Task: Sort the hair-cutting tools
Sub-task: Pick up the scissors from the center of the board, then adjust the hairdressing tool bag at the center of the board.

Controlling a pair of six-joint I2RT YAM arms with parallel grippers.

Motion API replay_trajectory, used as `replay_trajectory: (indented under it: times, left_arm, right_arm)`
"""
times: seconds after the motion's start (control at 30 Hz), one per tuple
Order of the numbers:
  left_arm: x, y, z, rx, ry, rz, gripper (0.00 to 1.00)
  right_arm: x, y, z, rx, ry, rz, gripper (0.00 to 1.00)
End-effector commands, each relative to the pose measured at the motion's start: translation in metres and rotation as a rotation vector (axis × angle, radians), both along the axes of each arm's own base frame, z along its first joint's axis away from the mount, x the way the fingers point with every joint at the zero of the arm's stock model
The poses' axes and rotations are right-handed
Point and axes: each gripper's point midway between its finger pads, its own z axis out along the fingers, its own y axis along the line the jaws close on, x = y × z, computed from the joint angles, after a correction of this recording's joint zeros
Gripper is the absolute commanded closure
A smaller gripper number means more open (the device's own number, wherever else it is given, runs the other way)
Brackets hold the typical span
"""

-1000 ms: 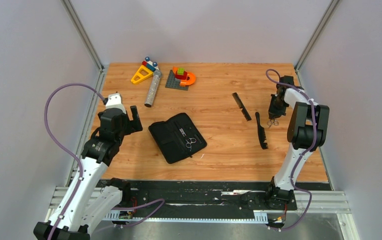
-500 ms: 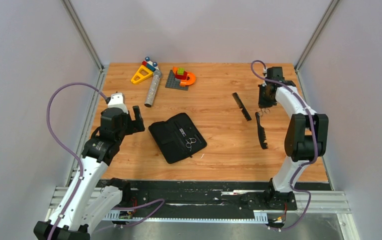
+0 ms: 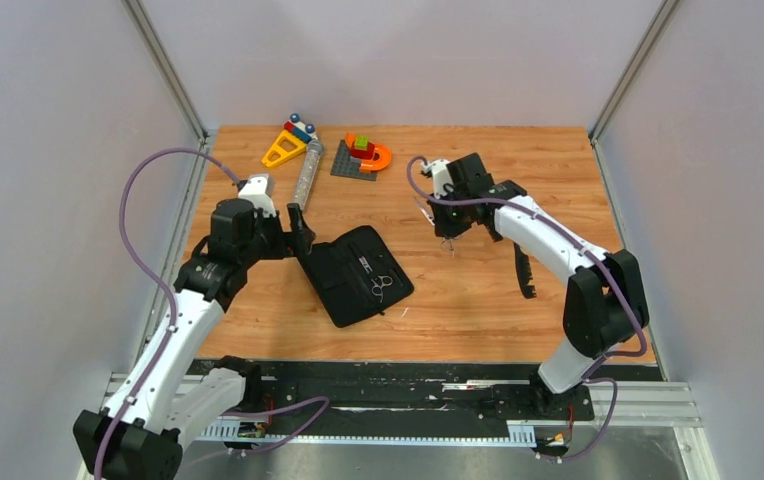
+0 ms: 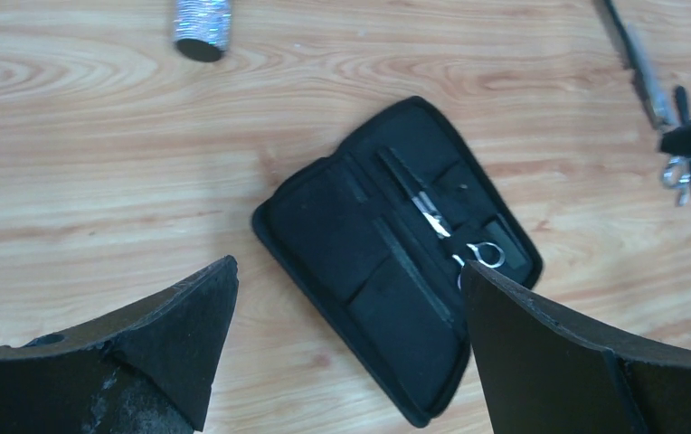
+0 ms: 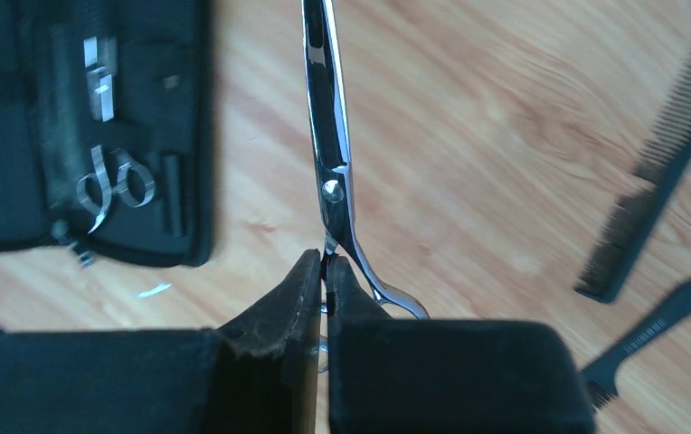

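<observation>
Right claw [image 5: 324,268] clamps the scissors [image 5: 327,136], arm stretched toward the case [image 5: 3,194].

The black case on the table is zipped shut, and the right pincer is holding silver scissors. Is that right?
Not quite. The black case is not shut: it lies open on the table, with a second pair of scissors tucked inside. The left wrist view shows this best. The rest is right: the right pincer is holding silver scissors.

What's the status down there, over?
Right hand shut on slim silver scissors, airborne. Left hand open by open black pouch. Long black comb, short black comb aside; nothing blocking.
</observation>
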Motion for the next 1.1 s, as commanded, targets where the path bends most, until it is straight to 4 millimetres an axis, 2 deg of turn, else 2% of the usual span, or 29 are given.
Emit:
replay_trajectory:
  times: [0.0,0.17,0.27,0.4,0.47,0.6,0.73,0.83,0.87,0.9,1.0,1.07]
  left_arm:
    - [0.012,-0.035,0.033,-0.113,-0.067,-0.157,0.0]
    - [0.02,-0.064,0.029,-0.175,-0.002,-0.299,0.0]
    - [0.023,-0.083,0.036,-0.253,0.021,-0.373,0.0]
    - [0.029,-0.105,0.039,-0.346,0.065,-0.455,0.01]
    - [0.034,-0.108,0.038,-0.354,0.086,-0.462,0.01]
    - [0.04,-0.103,0.021,-0.308,0.17,-0.43,0.01]
    - [0.032,-0.098,-0.004,-0.307,0.289,-0.353,0.02]
    - [0.014,-0.082,-0.036,-0.248,0.423,-0.218,0.02]
    - [0.012,-0.073,-0.043,-0.189,0.424,-0.163,0.02]
    - [0.001,-0.065,-0.054,-0.145,0.47,-0.123,0.01]
    - [-0.014,-0.043,-0.069,-0.004,0.497,-0.007,0.0]
    - [-0.029,-0.037,-0.078,0.04,0.54,0.03,0.0]
  right_arm:
    - [-0.023,0.048,0.038,0.095,-0.131,0.242,1.0]
    - [-0.057,0.078,0.046,0.146,-0.143,0.416,1.0]
    - [-0.074,0.088,0.047,0.163,-0.143,0.497,1.0]
    - [-0.086,0.094,0.044,0.155,-0.151,0.556,1.0]
    - [-0.086,0.092,0.041,0.144,-0.151,0.552,1.0]
    - [-0.084,0.086,0.036,0.112,-0.154,0.529,1.0]
    - [-0.078,0.077,0.025,0.062,-0.154,0.476,1.0]
    - [-0.073,0.07,0.014,0.028,-0.137,0.421,1.0]
    - [-0.073,0.068,0.011,0.021,-0.131,0.405,1.0]
    - [-0.072,0.067,0.009,0.014,-0.128,0.388,1.0]
    - [-0.068,0.064,0.004,0.005,-0.129,0.346,1.0]
    - [-0.065,0.061,0.002,-0.004,-0.133,0.317,1.0]
